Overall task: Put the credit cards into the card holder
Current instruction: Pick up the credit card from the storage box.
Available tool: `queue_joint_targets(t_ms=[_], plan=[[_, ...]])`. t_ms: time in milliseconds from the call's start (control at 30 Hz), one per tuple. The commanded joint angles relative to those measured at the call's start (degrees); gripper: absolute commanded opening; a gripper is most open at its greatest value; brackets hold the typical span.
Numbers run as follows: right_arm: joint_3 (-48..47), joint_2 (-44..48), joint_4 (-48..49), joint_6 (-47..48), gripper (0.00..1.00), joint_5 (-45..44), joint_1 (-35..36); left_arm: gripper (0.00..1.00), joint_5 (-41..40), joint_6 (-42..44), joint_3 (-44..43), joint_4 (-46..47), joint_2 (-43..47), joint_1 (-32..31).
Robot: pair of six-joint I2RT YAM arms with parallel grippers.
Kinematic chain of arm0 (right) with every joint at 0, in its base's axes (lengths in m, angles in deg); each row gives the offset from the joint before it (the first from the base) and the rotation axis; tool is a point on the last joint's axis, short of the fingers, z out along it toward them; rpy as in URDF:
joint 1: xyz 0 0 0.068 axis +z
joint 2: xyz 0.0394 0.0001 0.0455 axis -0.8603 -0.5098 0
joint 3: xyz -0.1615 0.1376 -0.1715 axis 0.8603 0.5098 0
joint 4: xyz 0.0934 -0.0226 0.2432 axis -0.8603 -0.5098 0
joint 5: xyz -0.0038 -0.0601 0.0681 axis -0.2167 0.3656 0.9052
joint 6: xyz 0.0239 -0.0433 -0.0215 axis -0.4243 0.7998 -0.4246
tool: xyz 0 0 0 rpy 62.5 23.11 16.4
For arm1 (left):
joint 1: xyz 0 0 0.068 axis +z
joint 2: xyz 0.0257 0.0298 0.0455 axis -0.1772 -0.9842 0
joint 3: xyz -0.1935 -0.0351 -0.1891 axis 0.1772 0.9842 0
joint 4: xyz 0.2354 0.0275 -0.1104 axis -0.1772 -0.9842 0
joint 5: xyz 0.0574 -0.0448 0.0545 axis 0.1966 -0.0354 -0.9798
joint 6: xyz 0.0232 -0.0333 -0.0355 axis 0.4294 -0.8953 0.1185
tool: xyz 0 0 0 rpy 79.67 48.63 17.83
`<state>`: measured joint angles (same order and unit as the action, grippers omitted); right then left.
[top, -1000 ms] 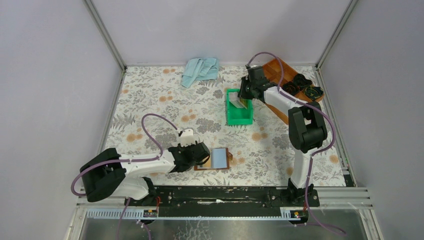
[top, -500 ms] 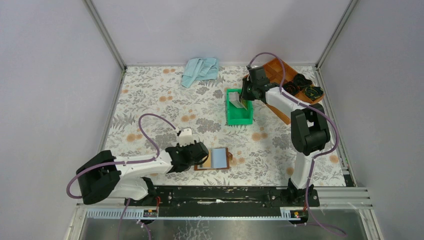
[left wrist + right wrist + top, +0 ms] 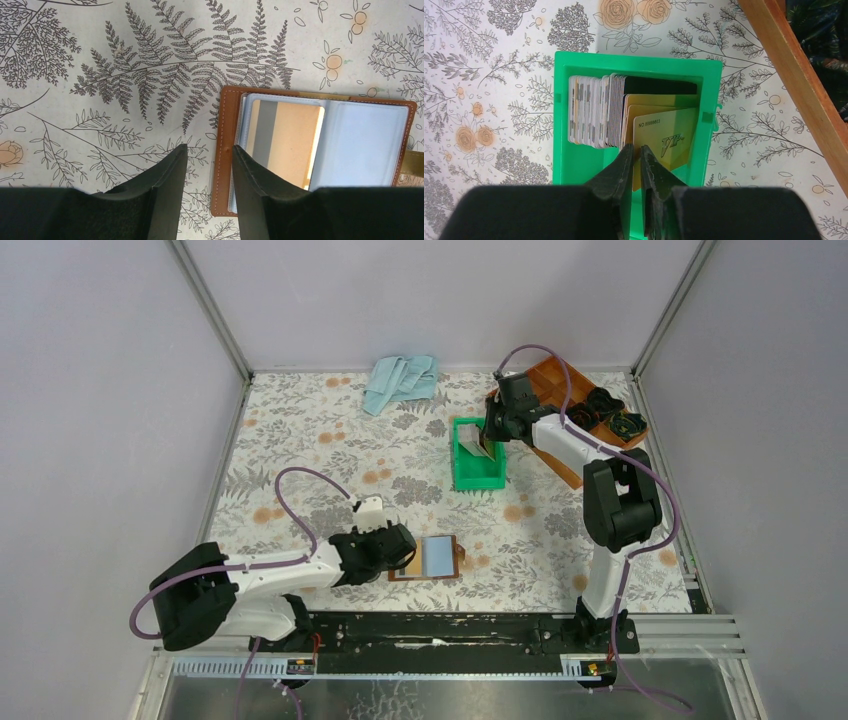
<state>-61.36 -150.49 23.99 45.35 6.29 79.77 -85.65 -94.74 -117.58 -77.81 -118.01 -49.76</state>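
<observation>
While the left gripper (image 3: 210, 156) stood open over the stitched brown leather edge of the card holder (image 3: 223, 115), lying unfolded on the floral-printed table (image 3: 100, 50), the right gripper (image 3: 636, 152) pinched a glossy gold card (image 3: 669, 135). That card stood among thin, flat credit cards (image 3: 591, 110) packed on edge in a rectangular green plastic bin (image 3: 574, 167). A tan striped card (image 3: 292, 135) sat in the holder's clear sleeve.

Floral table (image 3: 330, 450) bears blue cloth (image 3: 400, 380); green bin (image 3: 477, 484); wooden tray (image 3: 545, 383); open card holder (image 3: 221, 125).
</observation>
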Motion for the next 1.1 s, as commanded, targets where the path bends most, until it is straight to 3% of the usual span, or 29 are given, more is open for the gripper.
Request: queue_joint_targets(t_ms=[0, 800, 933, 1067], plan=[[-1.0, 3.6, -1.5, 1.4, 0.13, -2.4, 0.2, 0.46, -2.9, -0.6, -0.9, -1.9, 0.9, -0.3], [-6.6, 0.2, -10.5, 8.7, 0.09, -16.6, 3.6, 0.46, -3.3, -0.1, -1.6, -1.7, 1.0, -0.4], [-7.6, -0.6, -11.9, 9.0, 0.00, -16.7, 3.7, 0.46, -3.3, 0.0, -1.6, -1.1, 0.7, -0.5], [-6.1, 2.0, -10.9, 9.0, 0.00, -17.1, 4.0, 0.49, -4.3, 0.0, -2.1, -1.1, 1.1, -0.4]])
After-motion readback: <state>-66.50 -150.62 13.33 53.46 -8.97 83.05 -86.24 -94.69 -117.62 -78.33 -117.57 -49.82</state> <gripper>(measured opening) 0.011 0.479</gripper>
